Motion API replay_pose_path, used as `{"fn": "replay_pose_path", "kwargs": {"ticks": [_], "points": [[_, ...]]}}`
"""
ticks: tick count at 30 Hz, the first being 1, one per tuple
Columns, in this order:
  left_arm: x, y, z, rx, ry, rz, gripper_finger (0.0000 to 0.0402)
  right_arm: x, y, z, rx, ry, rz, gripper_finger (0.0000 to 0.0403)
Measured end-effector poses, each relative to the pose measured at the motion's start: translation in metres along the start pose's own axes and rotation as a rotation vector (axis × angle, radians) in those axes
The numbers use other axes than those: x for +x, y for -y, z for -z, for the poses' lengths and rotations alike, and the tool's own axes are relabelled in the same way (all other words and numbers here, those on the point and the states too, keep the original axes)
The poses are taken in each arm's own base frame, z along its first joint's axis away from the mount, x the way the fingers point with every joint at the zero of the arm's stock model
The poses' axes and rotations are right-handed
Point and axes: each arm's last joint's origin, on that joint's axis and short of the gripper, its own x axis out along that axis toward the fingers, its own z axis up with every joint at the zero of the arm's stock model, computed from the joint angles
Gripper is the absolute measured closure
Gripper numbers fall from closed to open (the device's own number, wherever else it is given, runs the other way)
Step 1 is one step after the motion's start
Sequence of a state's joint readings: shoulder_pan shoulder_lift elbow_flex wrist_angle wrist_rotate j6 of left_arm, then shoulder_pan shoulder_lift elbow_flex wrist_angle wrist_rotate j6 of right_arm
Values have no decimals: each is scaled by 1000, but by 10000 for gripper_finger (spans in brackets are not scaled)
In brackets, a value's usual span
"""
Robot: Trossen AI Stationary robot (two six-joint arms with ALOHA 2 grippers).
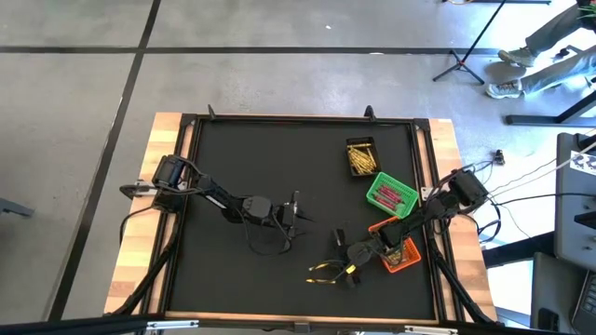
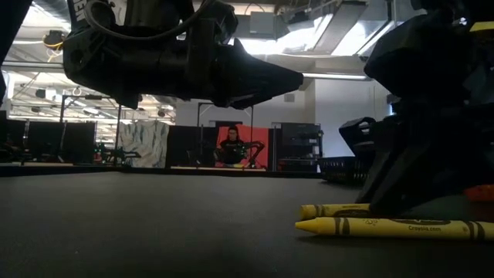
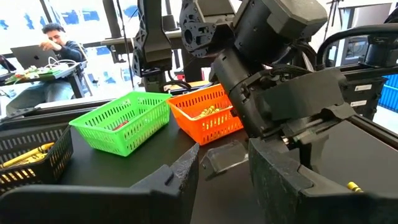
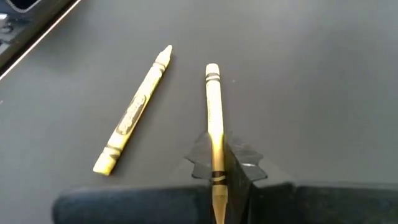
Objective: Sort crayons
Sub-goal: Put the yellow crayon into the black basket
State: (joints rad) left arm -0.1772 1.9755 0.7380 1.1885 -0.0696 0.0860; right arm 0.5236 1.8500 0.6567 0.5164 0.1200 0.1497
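Crayons lie sorted in three bins at the table's right: black bin, green bin, orange bin. Left gripper hovers mid-table, parted. Right gripper pinches one yellow crayon beside a loose yellow crayon.

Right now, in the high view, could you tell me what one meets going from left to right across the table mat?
Left gripper → right gripper, closed on a yellow crayon → black bin of yellow crayons → green bin with reddish crayons. The orange bin sits under the right arm, beside the green bin.
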Motion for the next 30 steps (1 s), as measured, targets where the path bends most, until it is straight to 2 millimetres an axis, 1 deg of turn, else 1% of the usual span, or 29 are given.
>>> {"fn": "replay_pose_path", "kwargs": {"ticks": [4,7,11,15,18,20,23,27,30], "points": [[0,0,0,0,0,0,279,-10,0,-6,1,0,-23,381],[0,0,0,0,0,0,279,-25,-1,-20,24,27,-42,374],[0,0,0,0,0,0,279,-52,1,-29,35,-22,-31,379],[0,0,0,0,0,0,279,-88,6,-42,40,-16,22,382],[0,0,0,0,0,1,279,-116,18,-48,70,-13,107,379],[0,0,0,0,0,0,279,-136,30,-52,103,14,182,375],[0,0,0,0,0,1,279,-161,48,-53,140,32,320,372],[0,0,0,0,0,0,279,-188,74,-54,191,79,502,371],[0,0,0,0,0,1,279,-200,94,-50,248,79,601,371]]}}
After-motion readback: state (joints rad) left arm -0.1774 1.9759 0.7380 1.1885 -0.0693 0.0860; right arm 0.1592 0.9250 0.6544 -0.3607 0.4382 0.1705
